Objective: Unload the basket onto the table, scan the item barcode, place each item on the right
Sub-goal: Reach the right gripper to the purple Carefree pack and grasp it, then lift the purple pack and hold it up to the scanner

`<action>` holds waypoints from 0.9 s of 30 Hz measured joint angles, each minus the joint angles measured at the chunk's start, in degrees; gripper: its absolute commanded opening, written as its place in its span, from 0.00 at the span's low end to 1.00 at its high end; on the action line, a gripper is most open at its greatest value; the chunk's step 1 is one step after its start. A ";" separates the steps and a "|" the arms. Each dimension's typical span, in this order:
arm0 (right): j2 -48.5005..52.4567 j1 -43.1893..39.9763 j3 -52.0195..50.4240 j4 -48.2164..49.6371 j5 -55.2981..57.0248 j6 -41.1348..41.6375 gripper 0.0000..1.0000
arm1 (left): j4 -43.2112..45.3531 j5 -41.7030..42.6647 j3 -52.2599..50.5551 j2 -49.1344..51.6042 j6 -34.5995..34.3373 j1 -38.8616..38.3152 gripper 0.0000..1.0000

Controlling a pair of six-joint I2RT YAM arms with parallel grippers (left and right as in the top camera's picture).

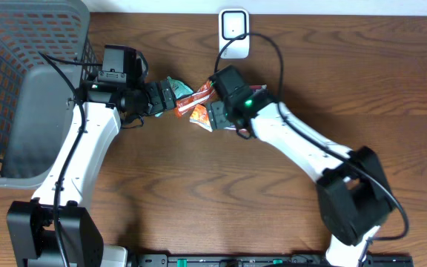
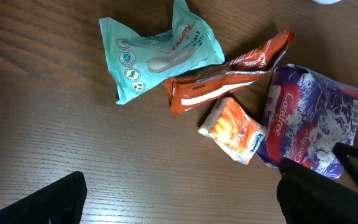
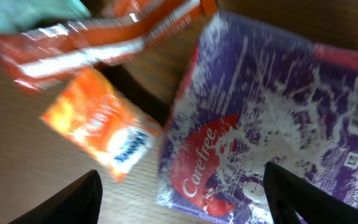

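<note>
Left tool (image 1: 169,94), overhead: fingers spread, pinching nothing, tips just beside a teal packet (image 1: 179,86). Right tool (image 1: 212,117) faces it across the heap, and its body hides most of the purple pack. Grey basket (image 1: 21,89) sits at the left of the tabletop (image 1: 199,193), white scanner (image 1: 233,26) at the far edge.

Left wrist: fingers wide apart above bare wood. Teal packet, red-orange sachet (image 2: 222,78), small orange packet (image 2: 234,129) and purple Carefree pack (image 2: 312,121) lie clustered, the pack rightmost and flat.

Right wrist: fingers spread, gripping nothing, hanging over the Carefree pack. The orange packet lies just beside its left edge.
</note>
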 measured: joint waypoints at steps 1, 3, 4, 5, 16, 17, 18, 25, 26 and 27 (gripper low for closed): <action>0.50 0.46 -0.13 -0.11 1.57 0.00 0.75 | 0.00 0.00 0.00 0.00 0.00 0.00 0.98; 1.03 1.16 -0.13 -0.17 4.02 -0.02 0.73 | 0.00 0.00 0.00 0.00 0.00 0.00 0.98; 1.22 1.29 -0.13 -0.17 5.22 -0.02 0.73 | 0.00 0.00 0.00 0.00 0.00 0.00 0.98; 1.49 1.33 -0.13 -0.17 6.29 -0.02 0.73 | 0.00 0.00 0.00 0.00 0.00 0.00 0.98; 5.35 -1.84 -0.13 -7.87 21.14 0.09 0.68 | 0.00 0.00 0.00 0.00 0.00 0.00 0.98; 5.35 -2.47 -0.13 -8.90 22.45 0.17 0.70 | 0.00 0.00 0.00 0.00 0.00 0.00 0.98; 5.33 -3.28 -0.13 -9.46 23.47 0.24 0.73 | 0.00 0.00 0.00 0.00 0.00 0.00 0.98; 0.33 -3.19 -0.17 -5.14 25.31 -3.63 0.73 | 0.00 0.00 0.00 0.00 0.00 0.00 0.98; -0.76 -2.84 -0.13 -3.82 25.07 -5.31 0.73 | 0.00 0.00 0.00 0.00 0.00 0.00 0.98; -1.44 -2.62 -0.11 -3.10 24.87 -6.40 0.73 | 0.00 0.00 0.00 0.00 0.00 0.00 0.98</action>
